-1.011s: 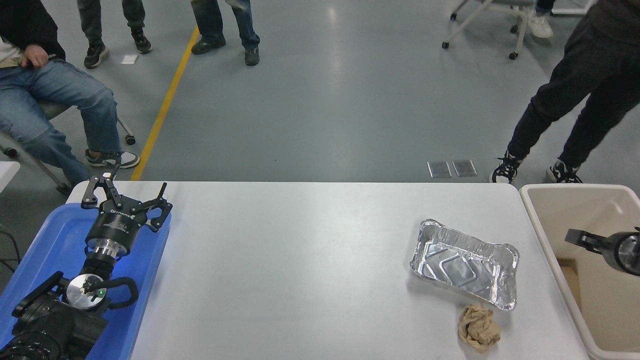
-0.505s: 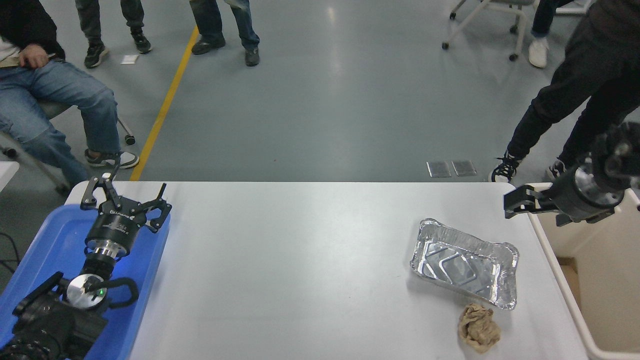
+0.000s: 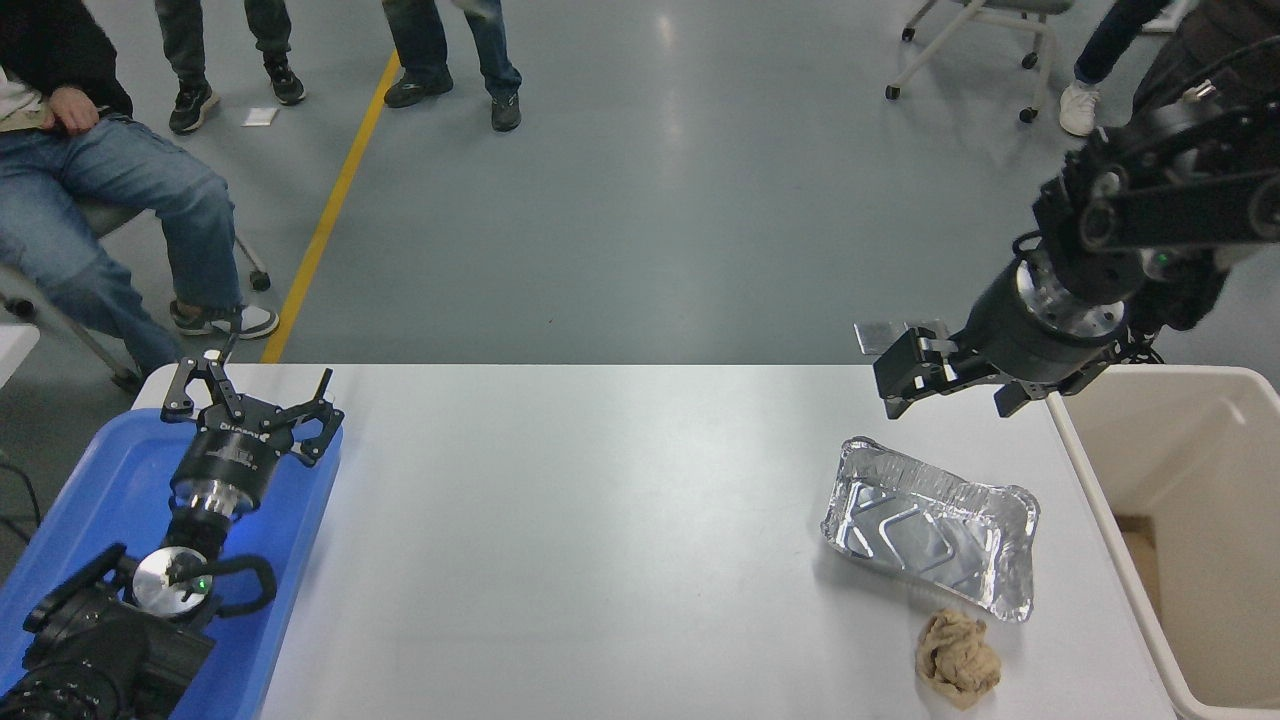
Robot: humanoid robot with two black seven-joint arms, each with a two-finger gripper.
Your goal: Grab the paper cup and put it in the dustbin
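Note:
No paper cup shows in the head view. The beige dustbin (image 3: 1200, 470) stands against the table's right edge, and only part of its inside shows. My right gripper (image 3: 955, 390) is open and empty. It hangs above the table's far right corner, just left of the dustbin's rim and beyond the foil tray. My left gripper (image 3: 250, 395) is open and parked over the blue tray at the lower left.
A crinkled foil tray (image 3: 930, 525) lies on the white table (image 3: 600, 520) at the right, with a crumpled brown paper ball (image 3: 958, 658) just in front of it. A blue tray (image 3: 90, 490) is at the left edge. People stand and sit beyond the far edge.
My right arm has risen out of the dustbin and swung left and away from me, from over the bin to above the table's far right corner. The left arm has not moved.

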